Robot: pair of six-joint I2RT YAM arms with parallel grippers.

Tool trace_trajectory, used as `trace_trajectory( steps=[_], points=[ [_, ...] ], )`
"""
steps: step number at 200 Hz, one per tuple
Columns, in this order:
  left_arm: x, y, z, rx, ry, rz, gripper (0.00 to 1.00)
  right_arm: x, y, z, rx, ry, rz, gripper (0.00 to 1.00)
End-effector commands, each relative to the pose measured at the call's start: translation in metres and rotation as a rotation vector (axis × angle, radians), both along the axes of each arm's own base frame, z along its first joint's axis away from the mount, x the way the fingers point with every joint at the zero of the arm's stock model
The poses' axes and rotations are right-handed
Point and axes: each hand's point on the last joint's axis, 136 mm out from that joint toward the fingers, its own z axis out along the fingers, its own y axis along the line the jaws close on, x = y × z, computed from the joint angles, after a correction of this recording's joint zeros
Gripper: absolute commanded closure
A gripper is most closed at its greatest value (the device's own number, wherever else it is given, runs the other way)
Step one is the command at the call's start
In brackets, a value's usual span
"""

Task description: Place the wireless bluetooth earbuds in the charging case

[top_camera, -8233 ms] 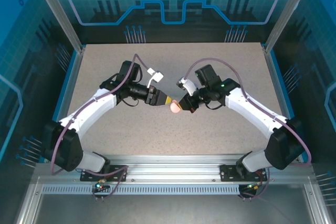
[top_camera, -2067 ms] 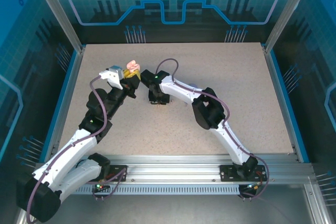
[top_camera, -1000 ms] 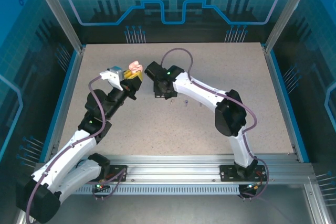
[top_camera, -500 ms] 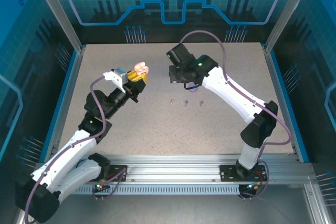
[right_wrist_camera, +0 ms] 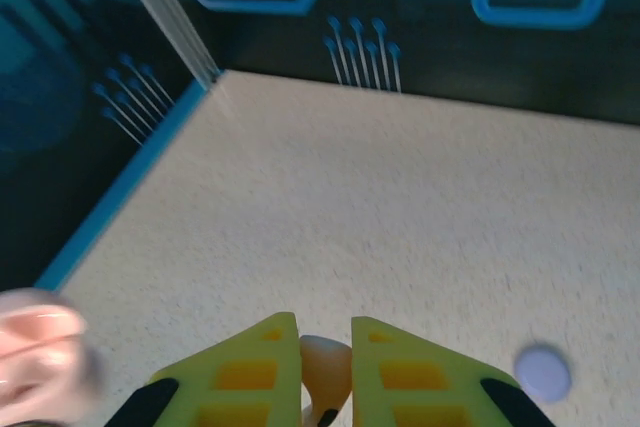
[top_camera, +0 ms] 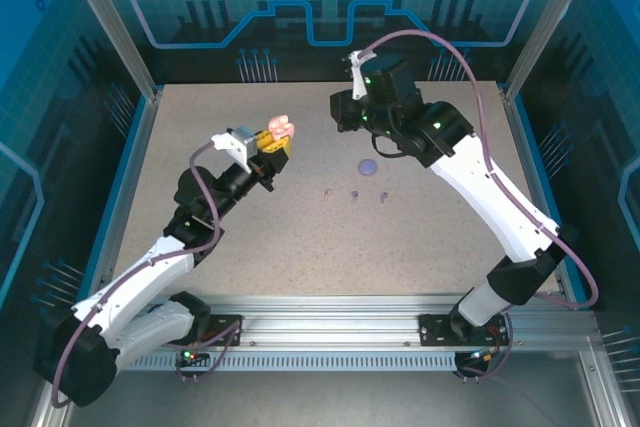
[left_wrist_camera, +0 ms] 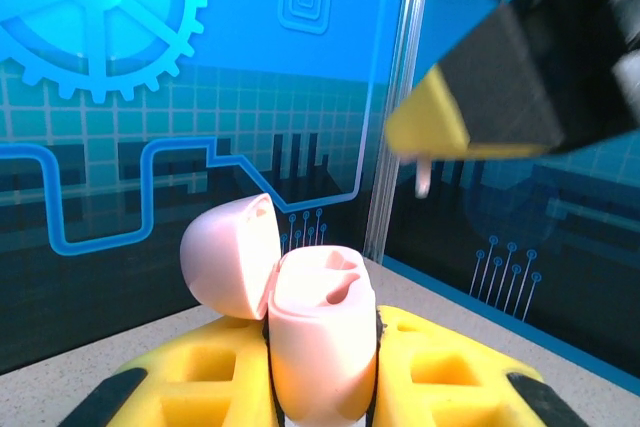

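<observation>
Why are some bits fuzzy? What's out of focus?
Left wrist view: the pink charging case is sharp, but the right arm's jaws at top right are smeared. Right wrist view: the case is a blurry pink blob at lower left. Top external view: crisp throughout.

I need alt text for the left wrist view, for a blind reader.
A pink charging case, its lid swung open, is clamped upright between the yellow fingers of the left gripper. Above right, the right gripper hangs with a small pale earbud showing beneath its tip; blue patterned walls stand behind.
</observation>
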Motion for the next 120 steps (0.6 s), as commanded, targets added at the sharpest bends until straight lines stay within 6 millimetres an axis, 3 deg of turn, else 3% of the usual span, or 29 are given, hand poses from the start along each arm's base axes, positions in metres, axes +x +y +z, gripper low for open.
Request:
trace_trajectory(
  steps=[1, 43, 120],
  points=[
    [-0.007, -0.006, 0.035, 0.003, -0.130, -0.020, 1.00, -0.010, 0.012, 0.042, 0.051, -0.155, 0.133, 0.86],
    [-0.008, -0.016, 0.046, 0.032, -0.166, -0.047, 1.00, -0.026, 0.025, 0.066, 0.085, -0.249, 0.258, 0.86],
    [-0.004, -0.033, 0.054, 0.138, -0.197, -0.093, 1.00, -0.052, 0.049, 0.080, 0.101, -0.327, 0.380, 0.86]
  ],
)
